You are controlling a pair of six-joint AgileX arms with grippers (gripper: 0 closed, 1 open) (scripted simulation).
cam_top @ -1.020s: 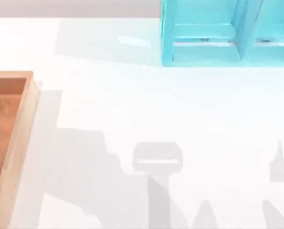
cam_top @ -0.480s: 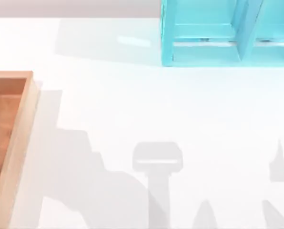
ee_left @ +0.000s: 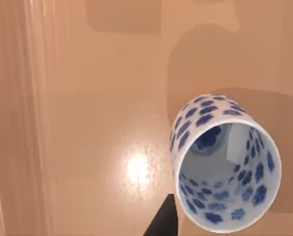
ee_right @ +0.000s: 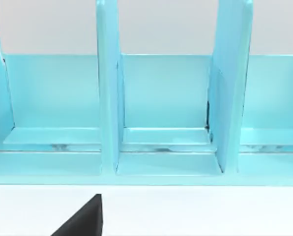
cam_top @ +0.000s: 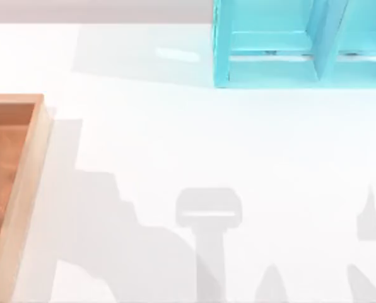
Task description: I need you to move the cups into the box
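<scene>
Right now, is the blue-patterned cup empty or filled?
Empty: the left wrist view looks into the white floral cup, down to its bare bottom, above the box floor.

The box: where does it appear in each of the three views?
Top view: the box at the left edge.
Left wrist view: its orange-brown floor, behind the floral cup.
Right wrist view: the turquoise shelf unit instead.
Shared landmark: that shelf unit, also at the top view's upper right.

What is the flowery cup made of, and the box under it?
The white cup with blue flowers looks like glazed ceramic: smooth, glossy walls with a printed pattern, though it could be painted plastic. The box beneath looks like varnished wood: warm orange-brown streaky grain with a bright shiny spot of reflected light.
</scene>
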